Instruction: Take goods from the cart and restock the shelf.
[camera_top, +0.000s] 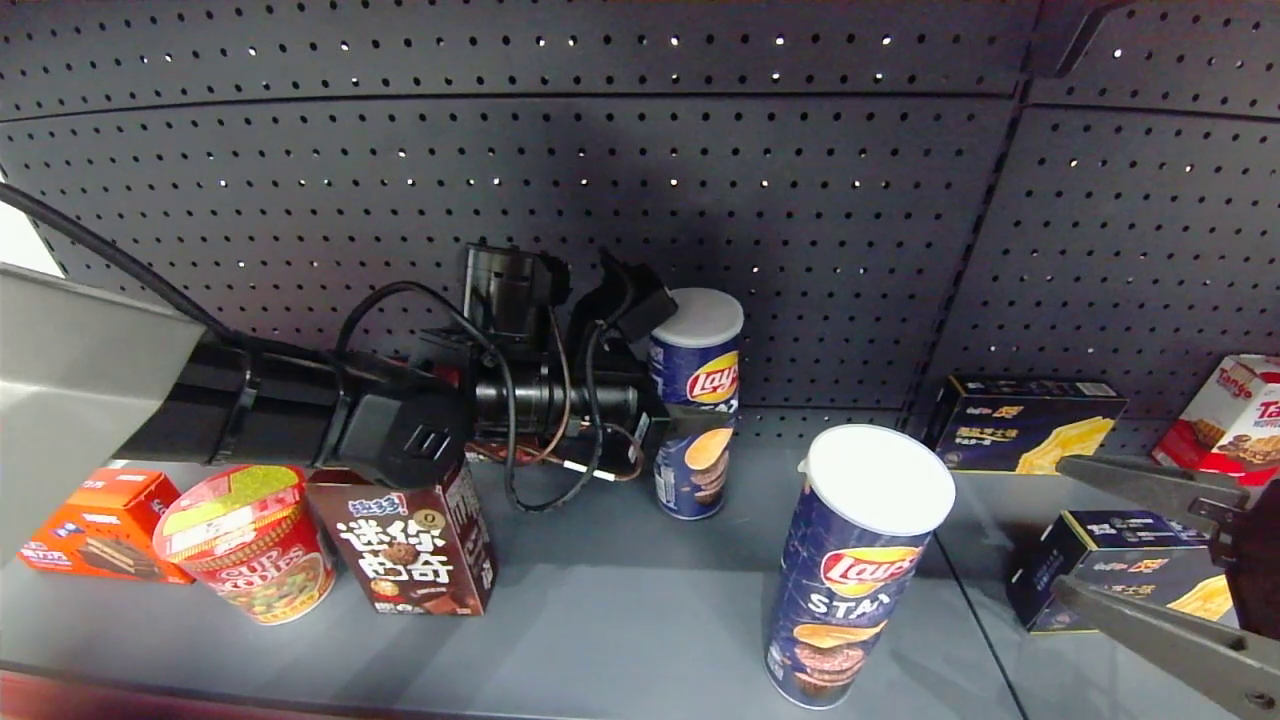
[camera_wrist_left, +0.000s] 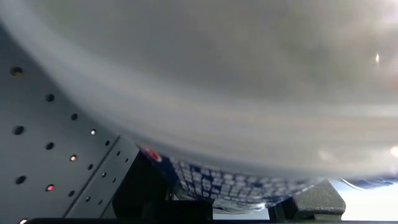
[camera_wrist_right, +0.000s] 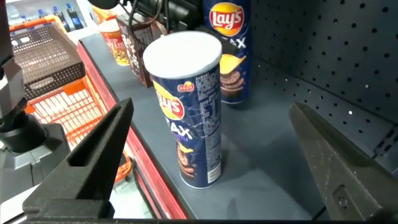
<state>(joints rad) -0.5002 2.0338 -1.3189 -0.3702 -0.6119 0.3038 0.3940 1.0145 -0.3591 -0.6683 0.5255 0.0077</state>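
A blue chip can with a white lid (camera_top: 697, 400) stands at the back of the grey shelf (camera_top: 620, 610), close to the pegboard wall. My left gripper (camera_top: 655, 400) reaches in from the left and is shut on the can. In the left wrist view the can's lid and blue body (camera_wrist_left: 236, 183) sit right against the camera, between dark fingers (camera_wrist_left: 146, 193). A second, identical chip can (camera_top: 855, 570) stands upright near the shelf's front edge. My right gripper (camera_top: 1058, 525) is open just to its right. The front can (camera_wrist_right: 189, 118) stands beyond those fingers, not between them.
An orange box (camera_top: 100, 525), a cup of noodles (camera_top: 250, 545) and a brown cookie box (camera_top: 415, 545) line the shelf's front left. Dark blue boxes (camera_top: 1020, 420) (camera_top: 1120, 575) and a red-and-white box (camera_top: 1230, 410) stand on the right. The orange cart basket (camera_wrist_right: 50, 81) is below the shelf edge.
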